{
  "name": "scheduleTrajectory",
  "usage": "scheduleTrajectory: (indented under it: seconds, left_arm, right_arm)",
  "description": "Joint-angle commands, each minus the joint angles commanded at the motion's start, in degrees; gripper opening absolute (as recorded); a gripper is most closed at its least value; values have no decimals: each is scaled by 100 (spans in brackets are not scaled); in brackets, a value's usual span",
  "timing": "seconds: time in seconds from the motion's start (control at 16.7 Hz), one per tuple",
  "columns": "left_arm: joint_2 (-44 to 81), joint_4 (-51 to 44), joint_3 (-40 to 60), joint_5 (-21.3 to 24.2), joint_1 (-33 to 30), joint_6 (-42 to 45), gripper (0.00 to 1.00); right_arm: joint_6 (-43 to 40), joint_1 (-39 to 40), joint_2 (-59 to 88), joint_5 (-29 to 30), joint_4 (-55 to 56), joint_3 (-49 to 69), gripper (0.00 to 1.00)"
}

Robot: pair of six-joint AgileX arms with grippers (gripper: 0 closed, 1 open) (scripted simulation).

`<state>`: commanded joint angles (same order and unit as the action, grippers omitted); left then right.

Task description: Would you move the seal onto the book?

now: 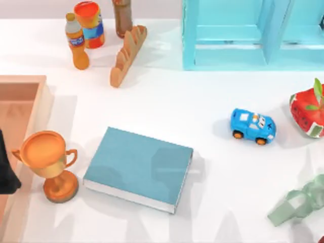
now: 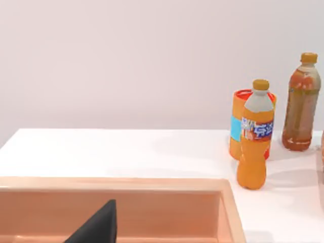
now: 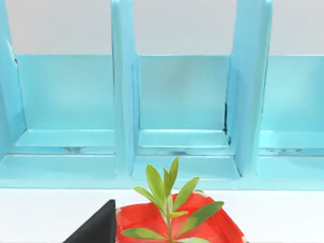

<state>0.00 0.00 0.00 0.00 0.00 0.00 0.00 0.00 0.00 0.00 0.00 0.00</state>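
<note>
The book [image 1: 136,167], teal-blue with white page edges, lies flat near the table's front centre with nothing on it. The seal is at the table's front right. My left arm [image 1: 6,169] is parked at the table's left edge, over a wooden box [image 1: 25,86]; a dark part of my left gripper [image 2: 96,228] pokes into the left wrist view above that box [image 2: 152,185]. In the right wrist view, a dark part of my right gripper [image 3: 96,225] hangs beside a red plant pot [image 3: 202,228] facing the shelf unit [image 3: 182,101].
A gold trophy [image 1: 48,162] stands just left of the book. A blue toy car [image 1: 253,126], the red plant pot [image 1: 309,114] and the pale green seal [image 1: 301,202] sit on the right. Bottles [image 1: 76,40], a can [image 1: 90,23], a wooden rack [image 1: 127,53] and the light-blue shelf [image 1: 243,35] line the back.
</note>
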Motion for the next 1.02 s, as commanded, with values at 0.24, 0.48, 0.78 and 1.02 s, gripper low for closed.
scheduleTrajectory:
  seconds: [0.24,0.48,0.78,1.02]
  left_arm:
    - [58,-56,57,-1,12,11,100]
    - [898,-792,868,-3,153,166,100]
    - [3185,-2493,2927,-5,481,524,100]
    - [5487,-4120,4930,-7,795,867,100]
  right_arm:
    - [0,0,0,0,0,0,100]
    - [0,0,0,0,0,0,100]
    - [0,0,0,0,0,0,100]
    - [0,0,0,0,0,0,100]
